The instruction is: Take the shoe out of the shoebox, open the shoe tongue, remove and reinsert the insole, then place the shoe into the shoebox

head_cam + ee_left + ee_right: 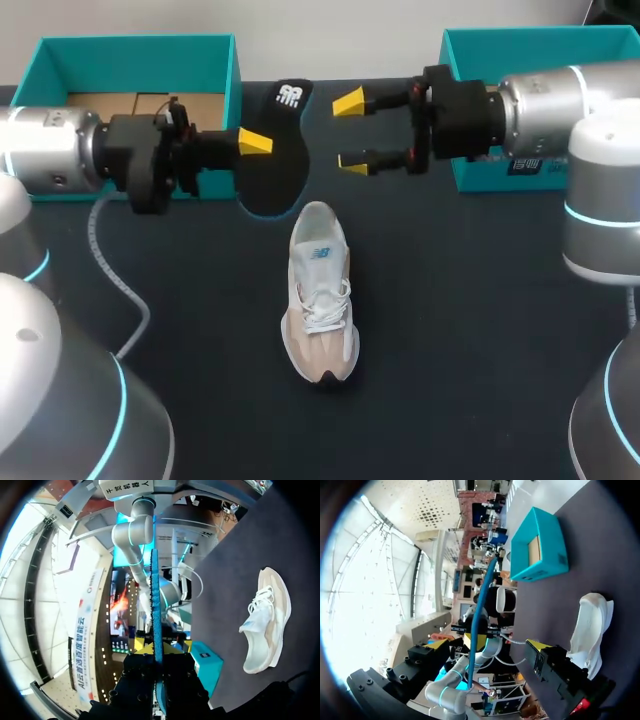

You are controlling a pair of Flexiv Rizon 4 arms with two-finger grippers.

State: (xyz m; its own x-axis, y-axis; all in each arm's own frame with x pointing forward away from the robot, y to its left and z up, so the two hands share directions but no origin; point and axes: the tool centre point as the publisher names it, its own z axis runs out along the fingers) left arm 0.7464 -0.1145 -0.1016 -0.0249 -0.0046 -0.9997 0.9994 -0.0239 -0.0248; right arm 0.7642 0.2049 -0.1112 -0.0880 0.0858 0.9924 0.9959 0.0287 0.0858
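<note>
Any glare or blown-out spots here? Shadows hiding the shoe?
Head view: even light, the shoe casts only a faint shadow, but the black insole nearly merges with the dark table. Left wrist view: shoe well lit, room behind washed out. Right wrist view: same bright washout beyond the table.

Right shoebox [470, 60]: upper right of the head view, cut by the frame's edge, its inside covered by the right arm [540, 100].
Left gripper [258, 150]: one yellow tip shows, the other is behind the insole [275, 165].
Shoe [590, 625]: in the right wrist view, one end is hidden behind the right gripper [487, 647].
</note>
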